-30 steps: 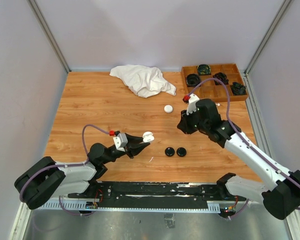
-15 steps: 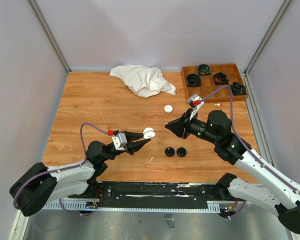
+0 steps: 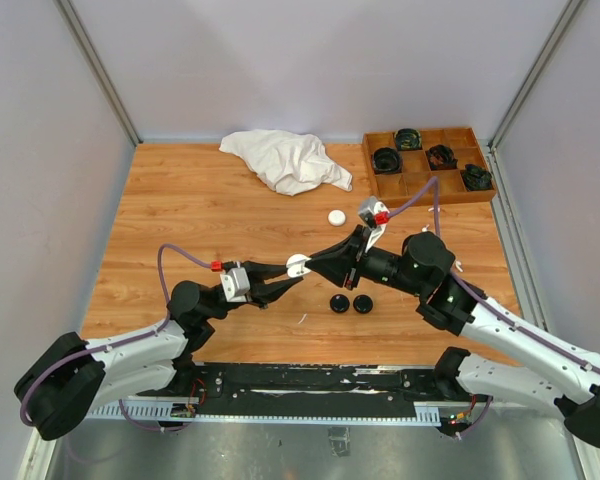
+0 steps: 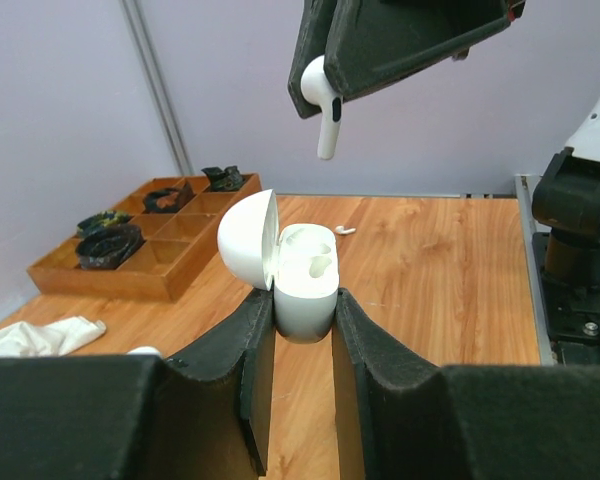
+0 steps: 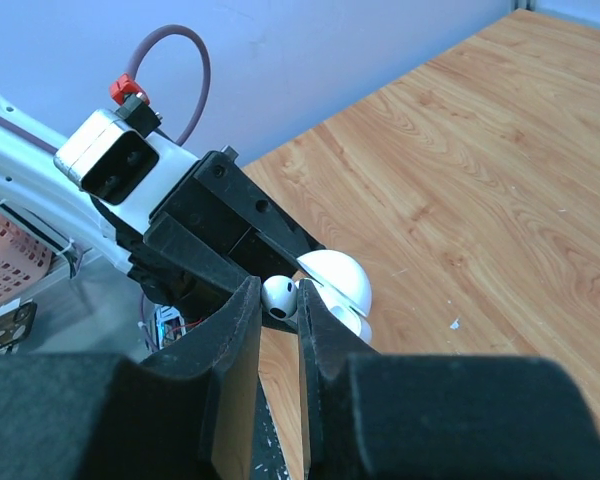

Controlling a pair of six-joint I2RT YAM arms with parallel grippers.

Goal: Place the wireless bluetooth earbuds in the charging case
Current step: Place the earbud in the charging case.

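The insertion step is judged to be in hand, with both parts raised off the table (image 3: 180,220). The white charging case (image 4: 305,300) is pinched by its lower body between the two fingers of the left pincer (image 4: 303,318) and is held upright. Its lid (image 4: 248,240) is swung open to the left of that pincer's fingers. A white earbud (image 4: 323,105) is clamped by its head between the pressed-together fingers of the right pincer (image 3: 312,263). Its stem hangs down below those fingertips, directly above the left pincer and a little beyond the case mouth. Earbud and case are apart, with clear air between the stem tip and the opening. One hollow socket (image 4: 318,262) is seen inside the case. Whether the neighbouring socket is already filled cannot be told, since the lid hides part of the interior. The next move is judged to call for a short, straight descent of the right pincer. The stem must be lined up over the socket first, and the fingers parted only once the head is seated. A tilted stem could catch on the rim, and the case could be levered in the left pincer's hold.
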